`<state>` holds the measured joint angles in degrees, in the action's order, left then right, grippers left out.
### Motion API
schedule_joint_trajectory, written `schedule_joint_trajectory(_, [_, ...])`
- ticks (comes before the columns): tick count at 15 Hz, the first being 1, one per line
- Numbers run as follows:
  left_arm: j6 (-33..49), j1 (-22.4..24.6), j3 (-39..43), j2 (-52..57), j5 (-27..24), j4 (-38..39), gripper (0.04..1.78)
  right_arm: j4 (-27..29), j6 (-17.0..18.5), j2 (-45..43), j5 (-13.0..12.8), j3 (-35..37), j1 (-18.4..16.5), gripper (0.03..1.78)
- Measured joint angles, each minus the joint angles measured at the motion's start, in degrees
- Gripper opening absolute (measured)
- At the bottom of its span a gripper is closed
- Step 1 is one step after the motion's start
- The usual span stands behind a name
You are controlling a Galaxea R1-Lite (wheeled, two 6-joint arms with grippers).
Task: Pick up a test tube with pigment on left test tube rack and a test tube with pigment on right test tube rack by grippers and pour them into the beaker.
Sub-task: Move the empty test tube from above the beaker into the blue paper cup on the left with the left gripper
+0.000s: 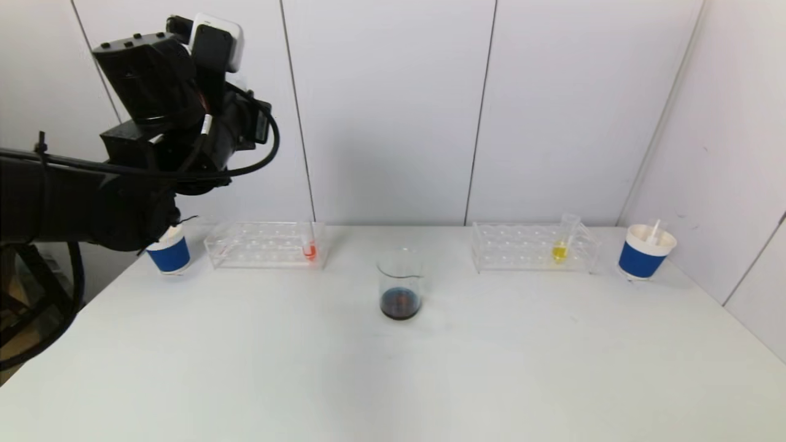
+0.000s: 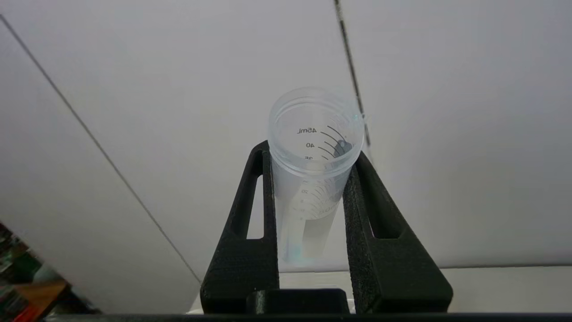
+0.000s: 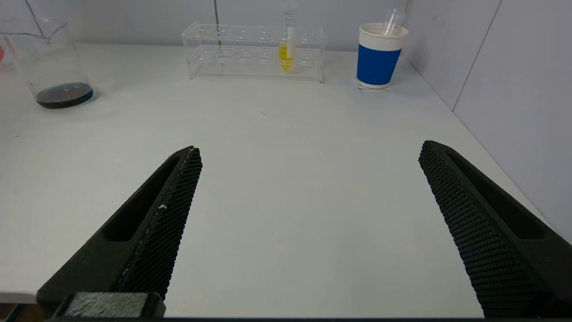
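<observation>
Left tool is clamped on an empty tube, up over the left cup. Right tool gapes low over the worktop. We'd pinch the yellow tube below its rim: light, slick, brittle.

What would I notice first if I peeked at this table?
The big black left arm, raised at the table's far left above a blue cup, its jaws shut on an empty clear tube. Next, the beaker mid-table with dark liquid at its bottom. Then the bright colours: a red tube in the left rack, a yellow tube in the right rack.
</observation>
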<state>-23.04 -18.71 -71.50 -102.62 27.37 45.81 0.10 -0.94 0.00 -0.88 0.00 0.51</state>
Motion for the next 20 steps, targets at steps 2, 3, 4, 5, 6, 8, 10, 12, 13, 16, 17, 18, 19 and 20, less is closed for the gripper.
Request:
schedule_joint_trajectory(2, [0.24, 4.46, -0.28, 0.85, -0.04, -2.22, 0.44, 0.00, 0.00, 0.00, 0.00, 0.00, 0.00, 1.77])
schedule_joint_trajectory(3, [0.37, 6.68, -0.39, 1.13, -0.04, -2.54, 0.44, 0.00, 0.00, 0.00, 0.00, 0.00, 0.00, 1.77])
schedule_joint_trajectory(4, [0.74, 8.48, -0.44, 1.27, 0.05, -2.65, 0.44, 0.00, 0.01, 0.00, 0.00, 0.00, 0.00, 1.77])
schedule_joint_trajectory(5, [1.13, 9.98, -0.46, 1.33, 0.44, -2.79, 0.44, 0.00, 0.00, 0.00, -0.02, 0.00, 0.00, 1.77])
schedule_joint_trajectory(6, [1.35, 11.43, -0.46, 1.38, 1.54, -2.93, 0.44, 0.00, 0.00, 0.00, 0.00, 0.00, 0.00, 1.77])
schedule_joint_trajectory(8, [1.60, 14.09, -0.57, 1.49, 3.15, -2.85, 0.44, 0.00, 0.00, 0.00, 0.00, 0.00, 0.00, 1.77])
schedule_joint_trajectory(10, [3.08, 16.98, -0.72, 1.33, 3.25, -3.01, 0.44, 0.00, 0.00, 0.00, 0.00, 0.00, 0.00, 1.77])
schedule_joint_trajectory(12, [4.28, 19.87, -1.07, 0.63, 3.06, -3.12, 0.44, 0.00, 0.00, 0.00, 0.00, 0.00, 0.00, 1.77])
schedule_joint_trajectory(13, [4.63, 21.49, -1.21, 0.06, 3.00, -3.01, 0.44, 0.00, 0.00, 0.00, 0.00, 0.00, 0.00, 1.77])
schedule_joint_trajectory(16, [7.80, 25.16, -1.38, -1.79, 2.62, -4.52, 0.44, 0.00, 0.00, 0.00, 0.00, 0.00, 0.00, 1.77])
schedule_joint_trajectory(17, [8.35, 26.15, -1.38, -2.32, 2.56, -5.46, 0.44, 0.00, 0.00, 0.00, 0.02, 0.00, 0.00, 1.77])
schedule_joint_trajectory(18, [8.83, 27.03, -1.38, -2.86, 2.45, -5.74, 0.44, 0.00, 0.00, 0.00, 0.00, 0.00, 0.00, 1.77])
schedule_joint_trajectory(19, [9.05, 27.72, -1.43, -3.52, 2.43, -5.63, 0.44, 0.00, 0.00, 0.00, 0.00, 0.00, 0.00, 1.77])
schedule_joint_trajectory(20, [9.24, 28.27, -1.43, -4.33, 2.39, -5.46, 0.44, 0.00, 0.00, 0.00, 0.00, 0.00, 0.00, 1.77])
